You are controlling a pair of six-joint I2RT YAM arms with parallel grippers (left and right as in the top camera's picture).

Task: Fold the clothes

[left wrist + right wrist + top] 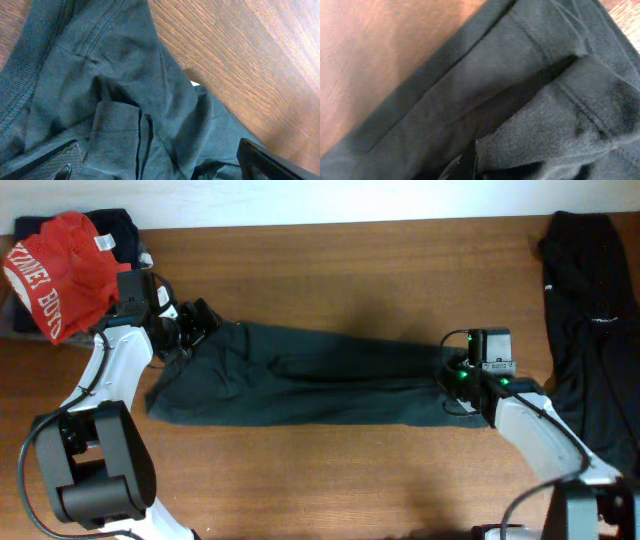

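A dark grey-green garment (310, 375) lies stretched in a long band across the middle of the table. My left gripper (203, 320) hovers at its upper left end. It is open, with its fingers (56, 161) spread wide over rumpled cloth (125, 95) and nothing pinched between them. My right gripper (457, 375) is at the garment's right end, shut on a raised fold of the cloth (545, 125). The fabric hides most of its jaws.
A red garment with white lettering (55, 272) sits on a dark one (112, 225) at the back left corner, just behind my left arm. A black garment (590, 330) lies along the right edge. Bare wooden table (330, 480) shows in front of the stretched garment.
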